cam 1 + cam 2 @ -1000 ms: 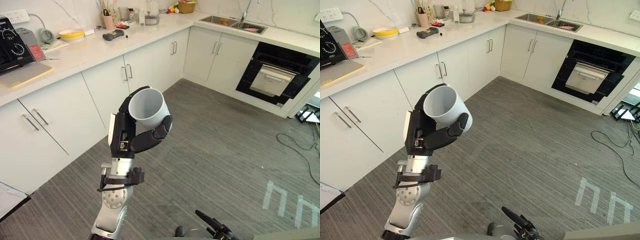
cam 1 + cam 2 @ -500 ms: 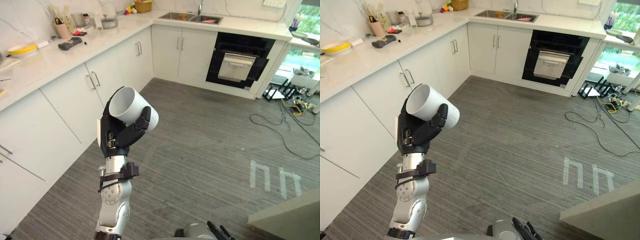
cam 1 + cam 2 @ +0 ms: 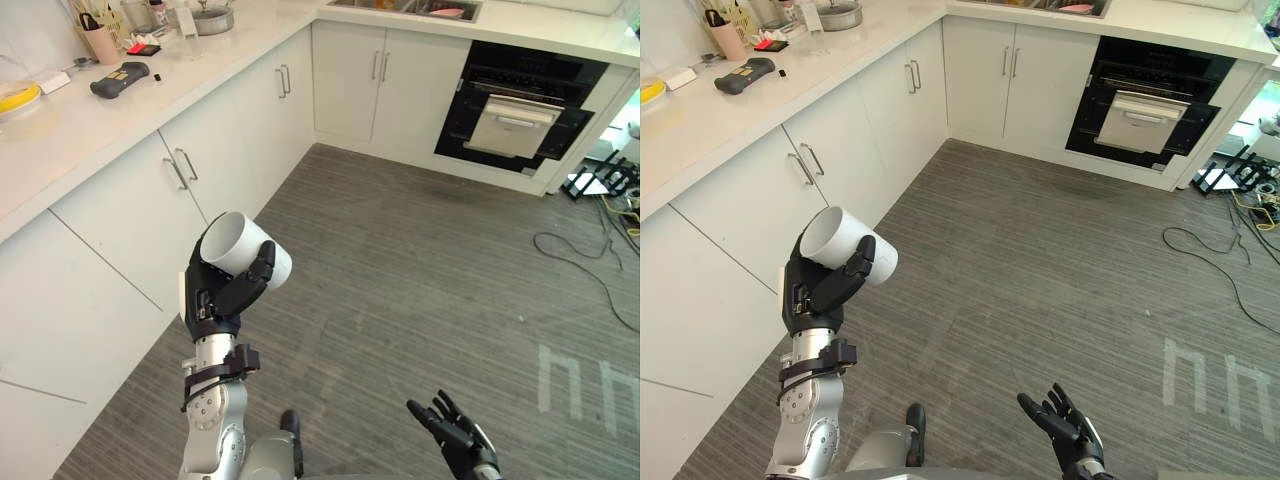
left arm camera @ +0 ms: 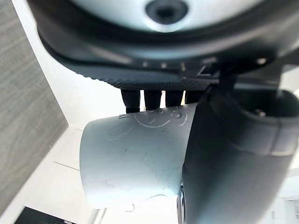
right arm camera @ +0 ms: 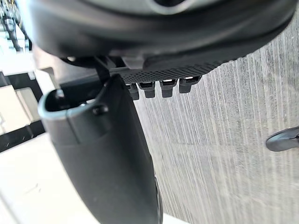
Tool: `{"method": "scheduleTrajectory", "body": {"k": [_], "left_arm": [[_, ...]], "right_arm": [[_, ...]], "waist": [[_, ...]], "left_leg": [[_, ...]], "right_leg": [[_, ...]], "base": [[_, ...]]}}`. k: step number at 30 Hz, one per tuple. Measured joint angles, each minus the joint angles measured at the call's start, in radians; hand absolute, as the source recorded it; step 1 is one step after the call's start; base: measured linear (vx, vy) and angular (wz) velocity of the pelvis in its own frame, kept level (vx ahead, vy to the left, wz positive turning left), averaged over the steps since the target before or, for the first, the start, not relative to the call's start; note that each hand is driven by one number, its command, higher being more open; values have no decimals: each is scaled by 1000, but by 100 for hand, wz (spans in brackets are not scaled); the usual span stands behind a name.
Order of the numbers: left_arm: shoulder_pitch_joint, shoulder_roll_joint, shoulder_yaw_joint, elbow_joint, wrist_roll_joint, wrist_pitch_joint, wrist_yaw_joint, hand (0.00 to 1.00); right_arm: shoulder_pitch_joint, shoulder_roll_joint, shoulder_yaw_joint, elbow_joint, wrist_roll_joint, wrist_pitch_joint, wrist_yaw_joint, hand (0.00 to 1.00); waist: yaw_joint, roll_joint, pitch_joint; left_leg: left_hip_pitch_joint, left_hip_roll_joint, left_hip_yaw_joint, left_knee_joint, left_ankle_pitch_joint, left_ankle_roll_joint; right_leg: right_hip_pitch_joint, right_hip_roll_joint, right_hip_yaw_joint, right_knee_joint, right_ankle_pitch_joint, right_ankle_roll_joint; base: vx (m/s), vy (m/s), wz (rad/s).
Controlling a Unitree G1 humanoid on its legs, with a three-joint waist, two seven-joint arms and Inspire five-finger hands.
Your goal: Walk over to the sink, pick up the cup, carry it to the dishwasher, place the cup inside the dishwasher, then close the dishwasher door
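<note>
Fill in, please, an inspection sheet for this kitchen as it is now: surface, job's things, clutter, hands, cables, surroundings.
Surface: white counter along the left wall; grey striped floor.
Job's things: white cup held tilted, off the counter; sink and black built-in appliance, likely the dishwasher, far ahead.
Clutter: on the counter a dark handset, pink utensil holder, lidded pot, yellow bowl.
Hands: left hand has fingers curled round the cup; right hand open, holding nothing.
Cables: black cable on the floor at right.
Surroundings: white cabinets; white tape marks on the floor.
</note>
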Motion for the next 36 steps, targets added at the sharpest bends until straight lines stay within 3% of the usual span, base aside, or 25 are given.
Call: {"method": "scheduleTrajectory", "body": {"k": [1, 2, 4, 6, 7, 9, 10, 12, 13, 14, 15, 17, 18, 19, 20, 22, 24, 26, 27, 29, 30, 33, 34, 35, 36], "left_arm": [[1, 7, 2, 1, -6, 0, -8, 0], [3, 23, 3, 1, -7, 0, -12, 0], [-2, 48, -5, -3, 3, -4, -11, 0], [-16, 60, -18, -14, 8, -7, -12, 0], [-30, 62, -34, -14, 7, -6, -14, 0], [-46, 62, -58, -16, 7, -5, -30, 0], [-48, 60, -67, -19, 7, -5, -47, 0], [-37, 59, -80, -28, 7, -8, -79, 0], [-11, 57, -85, -42, 8, -22, -95, 0], [13, 36, -85, -49, 19, -31, -100, 0], [18, 32, -85, -54, 20, -33, -103, 0], [13, 15, -95, -59, 28, -34, -119, 0], [18, -7, -97, -67, 30, -34, -121, 0], [28, -25, -99, -81, 37, -36, -119, 0], [40, -43, -117, -102, 44, -37, -112, 0], [59, -47, -146, -131, 71, -38, -99, 0], [96, -55, -157, -143, 104, -45, -93, 0], [118, -62, -148, -145, 103, -50, -83, 0], [137, -72, -133, -155, 102, -50, -76, 0], [180, -90, -103, -175, 100, -55, -66, 0], [216, -105, -79, -183, 98, -58, -56, 0], [248, -101, -72, -183, 78, -58, -54, 0], [249, -93, -74, -181, 73, -58, -60, 0], [241, -84, -73, -183, 70, -58, -61, 0], [227, -76, -61, -183, 66, -59, -62, 0]], "right_arm": [[9, 13, -10, 0, 0, -7, -13, 100], [19, 31, -9, -3, -2, -24, -40, 100], [53, 56, 17, -49, -23, -48, -85, 100], [71, 71, 51, -122, -33, -62, -136, 100], [76, 75, 63, -181, -40, -62, -179, 100], [82, 79, 68, -264, -42, -64, -244, 100], [87, 87, 69, -315, -50, -70, -290, 100], [111, 103, 89, -394, -52, -84, -362, 100], [139, 105, 112, -459, -62, -105, -395, 100], [134, 86, 132, -503, -71, -110, -424, 100], [129, 86, 145, -522, -71, -109, -441, 100], [140, 105, 173, -639, -101, -108, -489, 100], [150, 114, 186, -719, -124, -107, -513, 100], [159, 115, 195, -785, -140, -107, -523, 100], [172, 112, 202, -862, -151, -109, -528, 100], [177, 111, 212, -920, -158, -128, -530, 100], [198, 105, 223, -987, -156, -142, -518, 100], [197, 96, 225, -1015, -145, -144, -497, 100], [192, 86, 228, -1038, -137, -144, -478, 100], [170, 66, 238, -1058, -138, -144, -443, 100], [147, 60, 242, -1061, -138, -141, -419, 100], [148, 68, 240, -1074, -136, -140, -396, 100], [156, 83, 238, -1065, -136, -129, -390, 100], [159, 87, 233, -1068, -136, -121, -388, 100], [137, 96, 233, -1062, -137, -102, -372, 100]], "waist": [[2, -4, 0], [0, 0, 1], [-21, 12, -8], [-49, 9, -11], [-66, 16, -7], [-89, 24, -1], [-99, 31, 3], [-105, 29, 2], [-103, 16, -6], [-103, 57, -11], [-104, 64, -12], [-105, 69, -7], [-100, 81, 4], [-90, 87, 9], [-75, 101, 1], [-67, 109, 0], [-47, 104, -7], [-35, 102, -11], [-22, 101, -13], [-5, 97, -23], [14, 90, -32], [16, 77, -42], [17, 31, -80], [8, 18, -86], [10, 14, -72]], "left_leg": [[43, -11, 8, -30, -7, 9], [130, -16, 18, -97, -12, 16], [231, -13, 22, -191, -12, 18], [296, -10, 22, -243, -20, 20], [334, -4, 25, -258, -33, 19], [393, 8, 35, -280, -62, 9], [431, 24, 43, -283, -87, -10], [493, 39, 87, -280, -126, -62], [543, 33, 137, -265, -172, -85], [582, 72, 170, -241, -219, -100], [585, 81, 183, -215, -223, -108], [548, 121, 205, 9, -220, -114], [490, 173, 191, 247, -174, -148], [415, 206, 148, 458, -79, -155], [290, 242, 84, 697, -26, -164], [156, 284, 40, 852, -38, -148], [14, 319, 55, 809, -100, -92], [-38, 317, 100, 665, -139, -58], [-48, 297, 126, 490, -158, -52], [-44, 228, 83, 163, -140, -70], [-52, 181, 33, 25, -52, -83], [-53, 129, 53, -47, 89, -61], [-34, 75, 97, -68, 114, -33], [-33, 67, 97, -40, 93, -8], [-72, 85, 95, 123, 24, 42]], "right_leg": [[-36, -20, -3, 85, 65, -8], [-106, -22, 0, 234, 67, -15], [-204, 34, -26, 307, -12, -19], [-292, 94, -87, 240, -69, -26], [-339, 127, -142, 147, -86, -51], [-392, 154, -223, -21, -77, -83], [-412, 173, -261, -145, -33, -117], [-409, 190, -305, -339, 113, -124], [-408, 178, -318, -369, 269, -197], [-409, 205, -322, -290, 267, -276], [-410, 213, -318, -264, 225, -288], [-386, 230, -299, -181, 119, -282], [-331, 262, -276, -174, 73, -275], [-293, 290, -247, -178, 42, -273], [-260, 326, -217, -189, 17, -279], [-191, 367, -187, -231, -2, -284], [-92, 392, -109, -311, -19, -289], [-40, 392, -51, -357, -22, -275], [-13, 387, 2, -373, -31, -265], [13, 373, 81, -374, -56, -248], [33, 352, 154, -377, -84, -219], [97, 296, 188, -380, -129, -140], [113, 230, 185, -363, -154, -102], [115, 217, 184, -349, -143, -98], [141, 232, 181, -335, -89, -96]], "base": [[472, 261, -21], [452, 227, -36], [475, 188, -23], [387, 44, -9], [468, 17, -8], [501, 13, -8], [650, -26, -4], [618, -46, -14], [497, -57, -47], [719, -105, -50], [559, -171, -45], [514, -222, -37], [492, -206, -64], [571, -194, -93], [458, -119, -87], [362, -62, -70], [498, -46, -86], [478, 9, -88], [520, 80, -109], [671, 177, -130], [602, 209, -127], [629, 256, -58], [654, 241, 7], [795, 257, 11], [636, 176, 19]]}}
